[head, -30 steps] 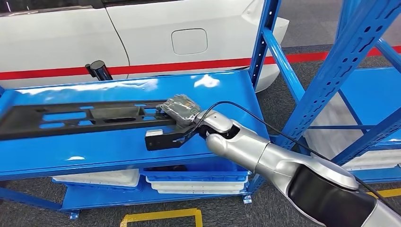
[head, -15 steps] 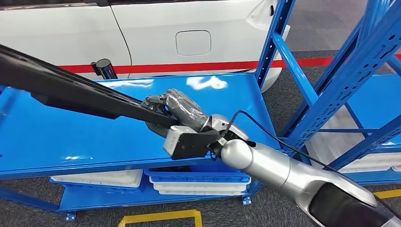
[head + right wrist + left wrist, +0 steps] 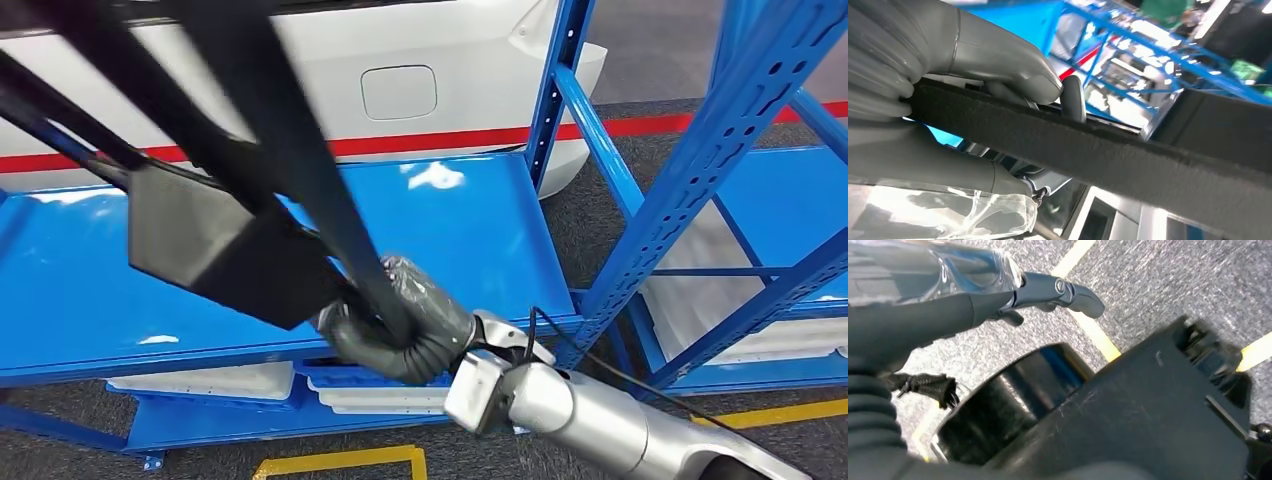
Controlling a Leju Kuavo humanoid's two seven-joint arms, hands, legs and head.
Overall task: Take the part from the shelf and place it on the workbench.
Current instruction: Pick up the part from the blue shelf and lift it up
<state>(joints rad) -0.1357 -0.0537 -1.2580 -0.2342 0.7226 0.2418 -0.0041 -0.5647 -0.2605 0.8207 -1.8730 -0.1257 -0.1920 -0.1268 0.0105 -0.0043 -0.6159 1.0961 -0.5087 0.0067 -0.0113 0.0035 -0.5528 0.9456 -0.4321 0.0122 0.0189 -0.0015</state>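
The part (image 3: 225, 245) is a long black plastic panel with a boxy block on it. It is up off the blue shelf (image 3: 460, 220) and slants steeply toward the camera, its far end running out of the picture at the upper left. My right hand (image 3: 405, 320) grips its lower end, at the shelf's front edge. In the right wrist view the thumb and fingers of the right hand (image 3: 973, 50) close around the part's black, rough edge (image 3: 1128, 157). My left hand (image 3: 993, 297) hangs over grey floor, fingers stretched out, holding nothing.
A white car (image 3: 300, 70) with a red barrier belt in front of it stands behind the shelf. Blue uprights (image 3: 690, 170) and a second shelf (image 3: 790, 200) rise at the right. White trays (image 3: 380, 395) lie on the lower level. Yellow lines (image 3: 340, 458) mark the floor.
The part lay flat on the shelf; my right hand has lifted it and swung it up steeply toward the camera, while drawing back to the shelf's front edge.
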